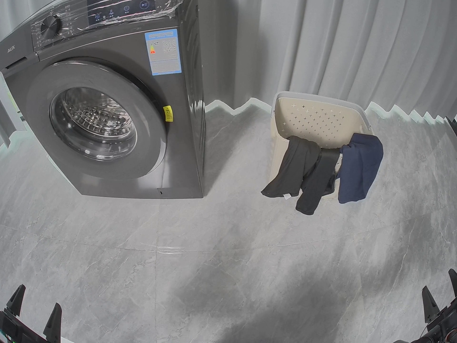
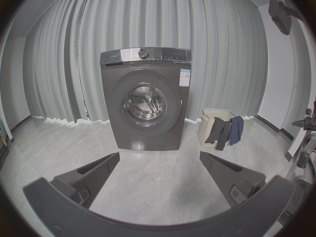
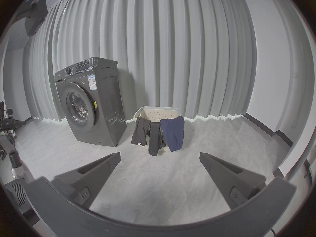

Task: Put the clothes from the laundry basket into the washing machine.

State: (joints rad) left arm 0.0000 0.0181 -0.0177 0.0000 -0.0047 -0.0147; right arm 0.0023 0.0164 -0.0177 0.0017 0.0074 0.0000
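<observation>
Left gripper (image 1: 37, 306) sat low at the near edge of the floor (image 1: 214, 263), jaws spread wide, nothing in them. Right gripper (image 1: 439, 289) likewise: wide open, empty, low on the other side. Both were well apart from the work, so I'd read this as a start pose with no step begun.

Washing machine (image 1: 114, 120) stood at the far left of the floor, round door (image 1: 93, 124) shut, drum visible through the glass. Control panel (image 1: 119, 5) had plastic film on it. Laundry basket (image 1: 316, 115) stood to the machine's right, apart from it, back against the curtain (image 1: 333, 34).

Clothes weren't down inside. Dark grey garment (image 1: 300, 170) and navy garment (image 1: 360, 167) hung over the basket's front rim, side by side and touching, tails outside. They were likely staged that way so a loose hanging edge faced the robot for a pinch grasp, with no digging in the basket. Couldn't tell whether the grey was one piece or two.

Judgement: the door had to open before any cloth went in. Left arm was on the machine's side and right arm on the basket's, so that split looked natural. Base needed to close in first.
</observation>
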